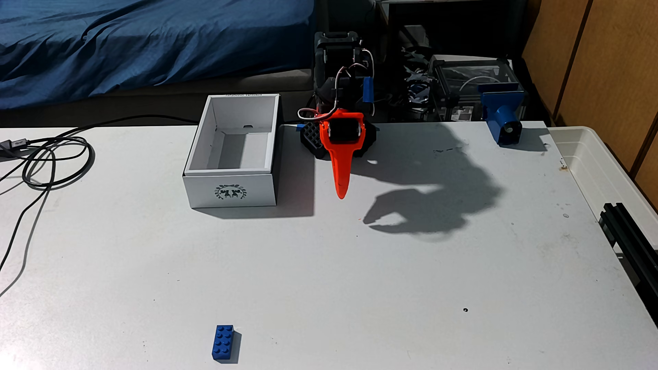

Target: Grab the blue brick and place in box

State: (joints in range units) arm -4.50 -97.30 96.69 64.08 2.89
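The blue brick (224,343) lies studs up near the table's front edge, left of centre. The box (231,190), white and open-topped with a dark wreath emblem on its near short side, stands at the back left of centre and is empty. My gripper (341,194) hangs just right of the box, above the table, its orange finger pointing down toward the camera. The second finger is hidden behind the orange one. The shadow on the table shows the two tips meeting, so the gripper reads as shut, with nothing in it. It is far from the brick.
Black cables (53,160) coil at the table's left edge. A blue cylinder-fronted device (502,117) stands at the back right, a translucent plastic tub (605,170) beside the right edge, and a black rail (630,231) juts in at right.
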